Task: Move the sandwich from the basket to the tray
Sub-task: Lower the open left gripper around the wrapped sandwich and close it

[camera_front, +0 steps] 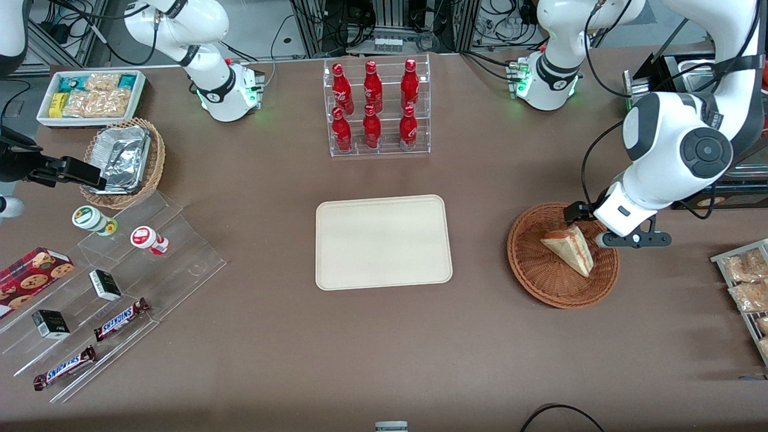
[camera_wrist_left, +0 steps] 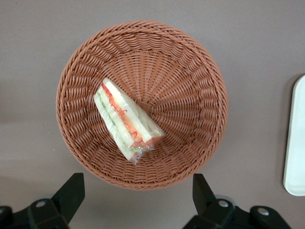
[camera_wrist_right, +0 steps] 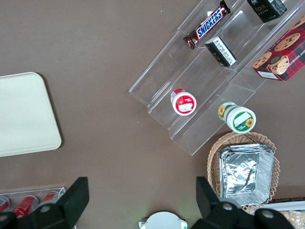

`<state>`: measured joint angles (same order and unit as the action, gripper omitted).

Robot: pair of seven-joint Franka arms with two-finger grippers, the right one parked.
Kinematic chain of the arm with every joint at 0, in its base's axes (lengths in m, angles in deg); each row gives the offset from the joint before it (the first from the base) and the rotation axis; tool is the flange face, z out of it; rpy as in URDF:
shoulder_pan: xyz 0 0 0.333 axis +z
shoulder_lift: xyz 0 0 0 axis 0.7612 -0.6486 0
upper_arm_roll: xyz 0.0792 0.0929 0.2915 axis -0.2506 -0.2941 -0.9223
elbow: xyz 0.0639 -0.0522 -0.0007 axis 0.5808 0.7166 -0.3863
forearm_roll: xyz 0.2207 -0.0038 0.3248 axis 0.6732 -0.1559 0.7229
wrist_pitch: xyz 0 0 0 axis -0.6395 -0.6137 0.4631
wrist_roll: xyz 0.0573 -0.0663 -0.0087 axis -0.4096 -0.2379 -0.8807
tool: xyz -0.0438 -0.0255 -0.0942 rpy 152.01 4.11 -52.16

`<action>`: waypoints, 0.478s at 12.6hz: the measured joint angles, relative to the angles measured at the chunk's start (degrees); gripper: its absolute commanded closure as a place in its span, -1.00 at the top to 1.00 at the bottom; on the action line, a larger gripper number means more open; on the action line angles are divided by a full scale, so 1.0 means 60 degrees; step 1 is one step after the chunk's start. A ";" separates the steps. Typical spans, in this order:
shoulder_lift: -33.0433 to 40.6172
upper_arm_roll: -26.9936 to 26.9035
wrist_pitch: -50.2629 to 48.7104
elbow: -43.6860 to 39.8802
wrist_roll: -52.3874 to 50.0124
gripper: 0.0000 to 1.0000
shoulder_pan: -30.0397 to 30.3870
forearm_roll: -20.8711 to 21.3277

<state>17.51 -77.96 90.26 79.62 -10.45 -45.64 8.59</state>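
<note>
The sandwich (camera_front: 570, 249), a pale bread wedge with red-orange and green filling, lies in the reddish-brown wicker basket (camera_front: 528, 264) toward the working arm's end of the table. My left gripper (camera_front: 591, 228) hovers above the basket's rim, on the side farther from the front camera. It is open and empty. In the left wrist view the sandwich (camera_wrist_left: 126, 121) lies near the middle of the basket (camera_wrist_left: 200, 71), and the gripper (camera_wrist_left: 137, 195) has its fingers spread wide over the rim, apart from the sandwich. The cream tray (camera_front: 384, 243) lies bare at the table's middle; its edge also shows in the left wrist view (camera_wrist_left: 296, 143).
A clear rack of red bottles (camera_front: 375, 108) stands farther from the front camera than the tray. A rack of packaged snacks (camera_front: 747, 282) sits at the working arm's edge. Toward the parked arm's end are a stepped acrylic shelf (camera_front: 120, 282), a tan basket with foil trays (camera_front: 123, 162) and a white snack bin (camera_front: 90, 96).
</note>
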 measured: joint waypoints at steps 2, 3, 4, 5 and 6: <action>0.0000 -0.0050 0.0520 0.0300 -0.1021 1.00 0.0025 0.0000; -0.0002 -0.0053 0.0720 0.0436 -0.1872 1.00 0.0024 0.0001; -0.0003 -0.0051 0.0831 0.0530 -0.2723 1.00 0.0023 0.0001; -0.0005 -0.0047 0.0909 0.0579 -0.3637 1.00 0.0023 -0.0002; -0.0008 -0.0045 0.1138 0.0628 -0.4618 1.00 0.0022 0.0000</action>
<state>17.47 -78.23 97.08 83.39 -38.16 -45.51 8.58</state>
